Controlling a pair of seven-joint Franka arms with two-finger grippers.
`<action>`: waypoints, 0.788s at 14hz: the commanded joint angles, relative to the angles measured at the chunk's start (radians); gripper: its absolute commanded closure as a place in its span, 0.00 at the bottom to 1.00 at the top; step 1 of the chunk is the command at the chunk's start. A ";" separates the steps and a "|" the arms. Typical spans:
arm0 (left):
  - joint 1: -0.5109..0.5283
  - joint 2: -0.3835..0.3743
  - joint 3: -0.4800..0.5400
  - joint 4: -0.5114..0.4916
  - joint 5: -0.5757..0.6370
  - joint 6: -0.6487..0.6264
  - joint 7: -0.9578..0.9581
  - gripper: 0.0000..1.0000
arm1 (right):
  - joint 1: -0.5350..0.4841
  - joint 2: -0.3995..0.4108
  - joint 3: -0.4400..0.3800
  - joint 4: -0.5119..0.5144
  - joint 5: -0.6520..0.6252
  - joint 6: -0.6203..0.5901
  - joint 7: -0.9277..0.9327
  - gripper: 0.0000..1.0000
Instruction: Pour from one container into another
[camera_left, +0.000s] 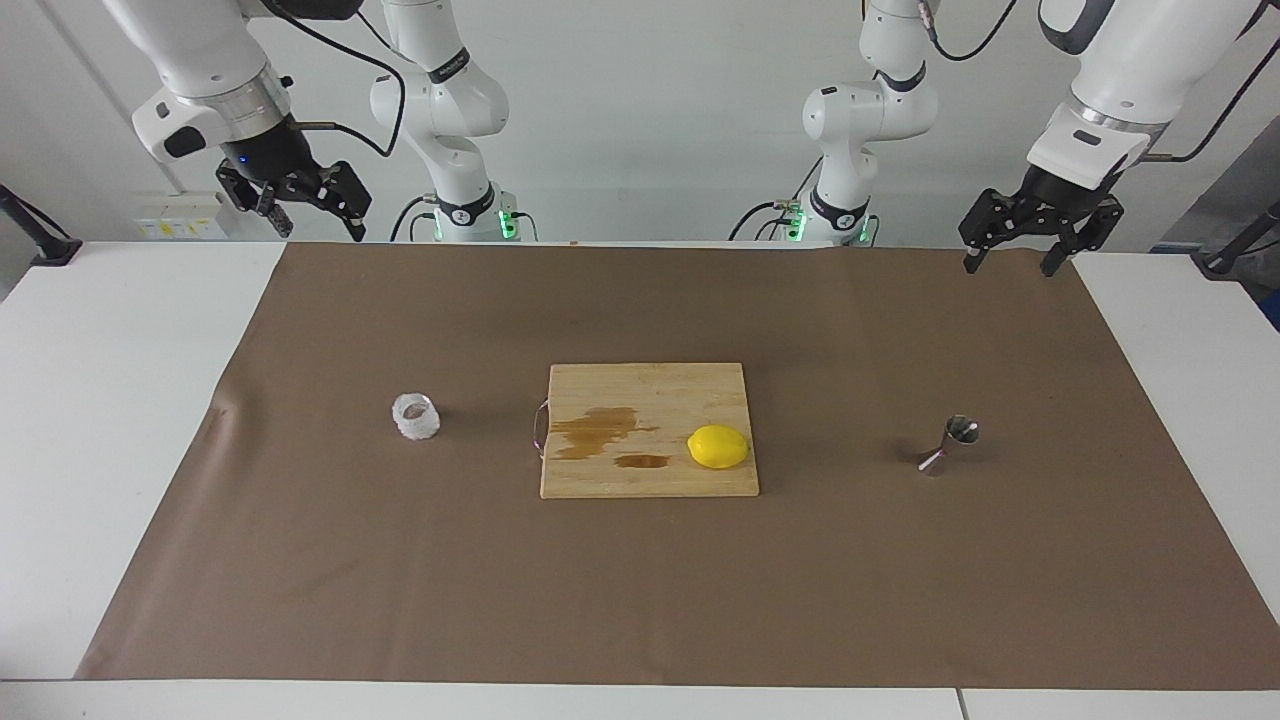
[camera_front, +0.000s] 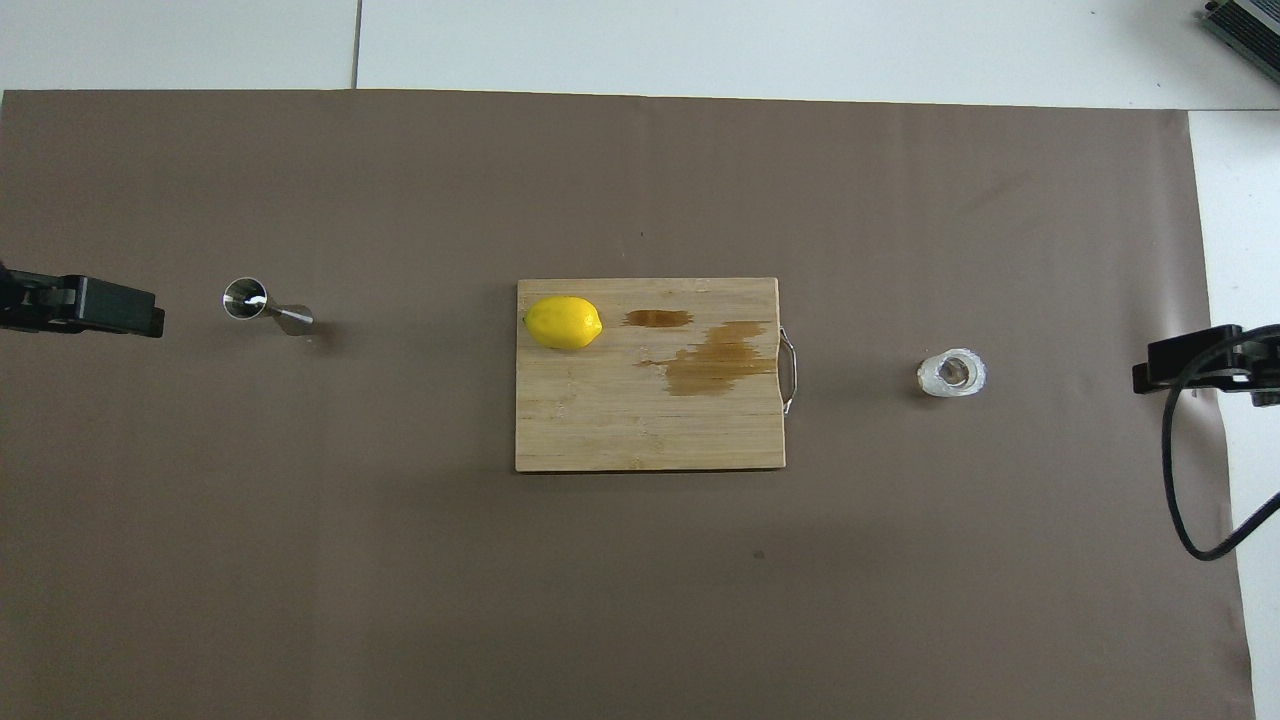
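glass cup (camera_left: 416, 417) and jigger (camera_left: 953, 444) stand upright, well apart, either side of your cutting board (camera_left: 648, 470), one toward each arm's end. left gripper (camera_left: 1012, 247) and right gripper (camera_left: 318, 205) wait raised, jaws spread, holding nothing.

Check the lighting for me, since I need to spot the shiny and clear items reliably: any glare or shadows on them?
Facing view: steel jigger glints at its rim, glass cup reads whitish with a soft shadow beside it. Overhead view: a bright highlight inside the jigger; faint shadows, no harsh glare on the brown mat.
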 joint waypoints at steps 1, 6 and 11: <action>0.000 0.007 -0.002 0.013 -0.004 0.005 0.017 0.00 | -0.005 -0.019 0.005 -0.017 0.010 0.000 -0.011 0.00; -0.002 -0.012 -0.002 -0.021 -0.005 -0.003 -0.016 0.00 | -0.005 -0.021 0.009 -0.022 0.010 0.001 -0.009 0.00; 0.015 0.012 0.006 -0.039 -0.008 0.008 -0.075 0.00 | -0.014 -0.019 0.009 -0.022 0.010 -0.002 -0.008 0.00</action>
